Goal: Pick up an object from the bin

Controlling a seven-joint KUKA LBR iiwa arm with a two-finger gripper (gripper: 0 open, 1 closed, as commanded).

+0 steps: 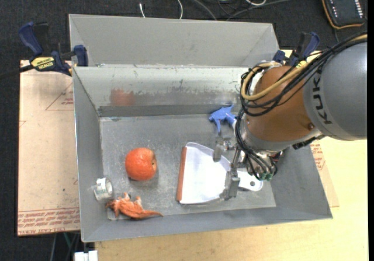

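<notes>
Grey metal bin [87,137] inspected with the arm reaching in from the right. The gripper [227,168] stood over the right-hand part of the floor, its fingers [232,185] spread apart and the right part of a white flat piece seen between them. One finger lay near the upper right corner and the other near the lower right corner of that white flat piece [198,178] with an orange strip along its left edge. Whether either finger touched that piece could not be established.

The white flat piece rested on the bin floor right of centre, apparently lying flat. In my judgement it was light and thin, fairly stiff, with a smooth face that offered little purchase. A hold from above across the face was unlikely to succeed. The right edge, lying between the fingers, seemed the better place, provided one finger could get beneath it; otherwise the piece would probably slide along the floor.

Other contents noted:
- An orange ball [141,163] sat left of centre, well apart from the gripper.
- A small silvery item [103,188] and an orange lizard-like toy lay in the near left corner.
- A blue item [220,116] lay at the foot of the back wall, just beside the arm's wrist.
</notes>
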